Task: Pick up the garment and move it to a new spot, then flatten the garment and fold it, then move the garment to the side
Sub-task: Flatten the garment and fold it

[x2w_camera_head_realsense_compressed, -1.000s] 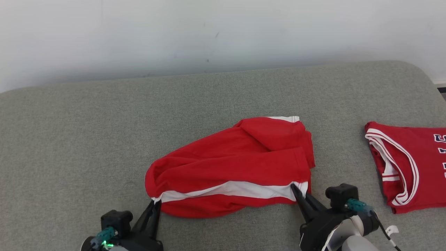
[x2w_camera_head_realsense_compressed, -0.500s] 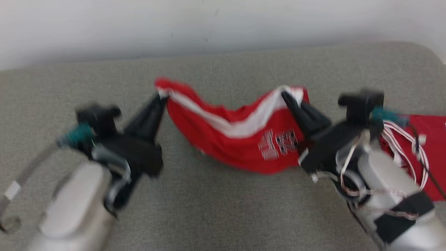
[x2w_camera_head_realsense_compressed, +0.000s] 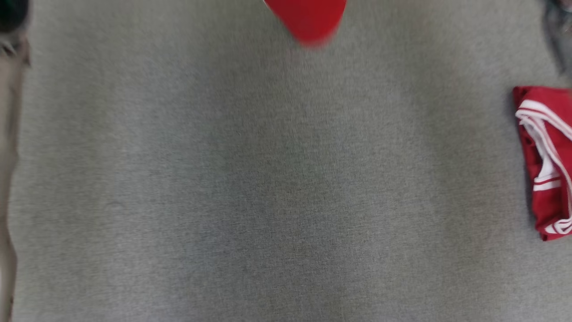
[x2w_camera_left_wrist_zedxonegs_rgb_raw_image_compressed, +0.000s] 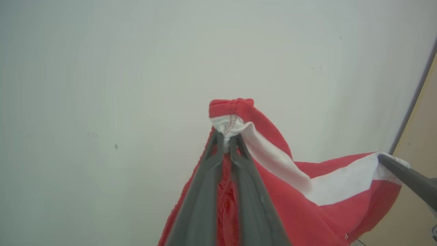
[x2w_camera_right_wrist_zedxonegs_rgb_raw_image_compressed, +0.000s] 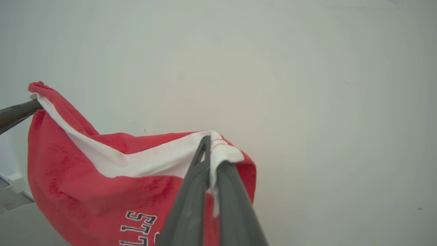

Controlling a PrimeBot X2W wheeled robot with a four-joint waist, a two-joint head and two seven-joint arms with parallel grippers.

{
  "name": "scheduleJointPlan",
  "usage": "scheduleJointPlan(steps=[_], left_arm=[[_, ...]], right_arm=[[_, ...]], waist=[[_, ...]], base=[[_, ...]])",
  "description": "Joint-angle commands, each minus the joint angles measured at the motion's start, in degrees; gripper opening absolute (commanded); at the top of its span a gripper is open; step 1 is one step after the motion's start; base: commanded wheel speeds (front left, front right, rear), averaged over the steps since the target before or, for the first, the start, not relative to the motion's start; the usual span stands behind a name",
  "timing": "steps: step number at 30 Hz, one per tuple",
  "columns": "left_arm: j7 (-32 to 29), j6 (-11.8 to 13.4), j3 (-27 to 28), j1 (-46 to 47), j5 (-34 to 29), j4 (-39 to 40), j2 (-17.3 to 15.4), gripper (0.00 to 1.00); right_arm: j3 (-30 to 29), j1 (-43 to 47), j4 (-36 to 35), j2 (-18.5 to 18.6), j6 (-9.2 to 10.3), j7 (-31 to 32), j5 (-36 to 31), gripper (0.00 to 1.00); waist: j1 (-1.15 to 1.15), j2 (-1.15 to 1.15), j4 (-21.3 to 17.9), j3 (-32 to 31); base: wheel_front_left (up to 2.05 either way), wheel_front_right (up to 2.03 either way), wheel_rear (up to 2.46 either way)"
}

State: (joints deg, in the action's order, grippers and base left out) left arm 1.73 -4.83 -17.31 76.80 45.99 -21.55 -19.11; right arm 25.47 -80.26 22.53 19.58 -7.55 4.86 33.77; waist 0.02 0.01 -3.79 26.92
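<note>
The garment, a red sports top with a white band along its edge, hangs in the air between the two claws in front of a pale wall, well clear of the grey padded surface. In the head view its lowest red tip pokes in at the top edge. The left gripper is clenched on one end of the white band, with a small bunch of cloth poking out past its tips. The right gripper is clenched on the other end, where the band folds over one finger. Both holds look thin, a pinch of hem and no more, so a hard pull apart or a quick swing could tug one corner free and leave the top dangling from a single claw. The band sags between the two holds, so the cloth is likely to land in a heap instead of flat if it is lowered without first being drawn taut. A second red top lies at the right edge of the padded surface. Setting down too far that way could drop one piece onto the other and tangle them. The head view is smeared, so judging the landing spot from it is risky.
</note>
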Motion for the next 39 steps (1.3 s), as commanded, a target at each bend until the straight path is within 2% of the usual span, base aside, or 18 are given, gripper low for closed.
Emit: scheduleJointPlan(steps=[1, 5, 9, 14, 18, 23, 28, 32, 35, 39], left_arm=[[1.3, 0.4, 1.2, 2.5, 0.4, -0.4, 0.5, 0.00], [5.5, 1.1, 2.5, 8.3, -1.6, -1.0, 0.7, 0.00], [8.8, 0.1, 2.2, 8.7, -2.1, -3.5, 1.5, 0.00], [11.3, -1.3, -0.2, 4.6, -3.5, -6.2, 1.9, 0.00], [12.8, -2.3, -1.5, -1.9, -2.1, -7.9, 3.0, 0.00], [13.4, -2.6, -3.1, -13.2, -1.0, -4.9, 3.2, 0.00], [13.4, -2.6, -1.3, -26.9, -0.9, 1.5, 3.5, 0.00], [13.4, -2.6, -1.9, -38.4, -0.6, 5.5, 4.3, 0.00], [13.4, -2.6, -2.6, -46.4, -2.3, 6.6, 4.0, 0.00], [13.4, -2.6, -3.2, -55.6, -3.8, 6.2, 4.1, 0.00]], right_arm=[[-1.2, -2.7, 0.9, -0.6, 0.13, -1.6, -1.4, 0.00], [-4.7, -10.2, 4.2, -1.7, 0.13, -7.5, -6.4, 0.00], [-4.9, -11.6, 8.4, -3.4, 0.13, -10.5, -9.2, 0.00], [-1.3, -8.4, 11.7, -4.2, 0.13, -11.5, -8.4, 0.00], [4.7, -3.3, 12.8, -3.5, 0.13, -11.1, -6.3, 0.00], [13.0, 3.9, 10.0, 0.2, 0.13, -8.7, -1.7, 0.00], [16.9, 12.7, 3.4, 5.7, 0.13, -3.4, 6.1, 0.00], [16.8, 21.9, -2.7, 11.3, 0.13, 4.0, 11.2, 0.00], [14.5, 30.5, -6.9, 15.4, 0.13, 9.5, 13.9, 0.00], [8.3, 43.7, -11.6, 17.2, 0.13, 15.5, 17.0, 0.00]], waist=[[-0.02, -0.01, -2.3, 9.3], [-0.02, -0.01, -3.0, 11.5], [-0.02, -0.01, -3.1, 11.7], [-0.02, -0.01, -2.9, 11.1], [-0.02, -0.01, -2.6, 8.8], [-0.02, -0.01, -1.8, 3.5], [-0.02, -0.01, -0.8, -3.0], [-0.02, -0.01, 0.2, -8.5], [-0.02, -0.01, 0.9, -12.4], [-0.02, -0.01, 1.8, -16.5]], base=[[0.00, 0.00, 0.00], [0.00, 0.00, 0.00], [0.00, 0.00, 0.00], [0.00, 0.00, 0.00], [0.00, 0.00, 0.00], [0.00, 0.00, 0.00], [0.00, 0.00, 0.00], [0.00, 0.00, 0.00], [0.00, 0.00, 0.00], [0.00, 0.00, 0.00]])
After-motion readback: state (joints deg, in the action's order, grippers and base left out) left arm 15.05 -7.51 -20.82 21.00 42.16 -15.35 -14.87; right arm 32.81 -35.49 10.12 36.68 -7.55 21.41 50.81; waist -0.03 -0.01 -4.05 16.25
